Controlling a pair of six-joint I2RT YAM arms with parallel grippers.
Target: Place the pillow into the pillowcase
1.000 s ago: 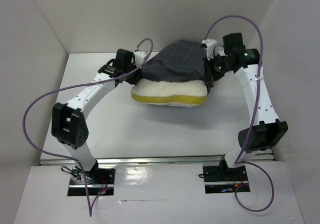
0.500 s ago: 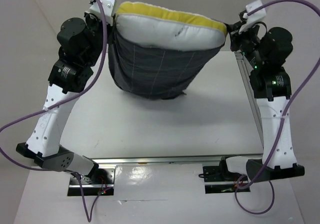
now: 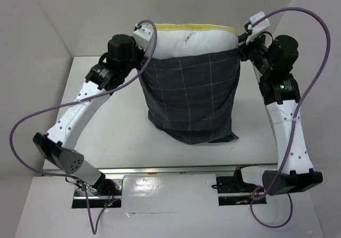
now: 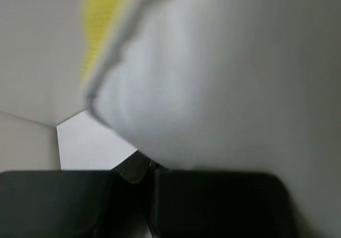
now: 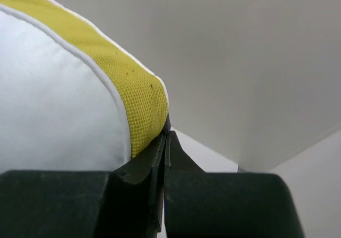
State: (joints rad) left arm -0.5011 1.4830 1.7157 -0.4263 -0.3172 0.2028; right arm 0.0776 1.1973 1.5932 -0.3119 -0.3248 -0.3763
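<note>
Pillowcase hangs open-end up between the two raised arms. The pillow stands inside it, most of its body covered, with a white strip and the yellow band showing above the rim. Left tool is pinched together at the left corner of the rim, and right tool likewise at the right corner, hard against the yellow band. Each appears clamped on the dark cloth, not the pillow. Whether the sack's bottom touches the counter cannot be told. Judged step: settle the pillow fully down. To do it well, hold both corners level and firmly gripped. Ease them slightly toward each other so the mouth is not stretched tight across the pillow. Then use short vertical jogs to let the weight sink. Risk: cloth slipping from one pinch and tipping the load.
</note>
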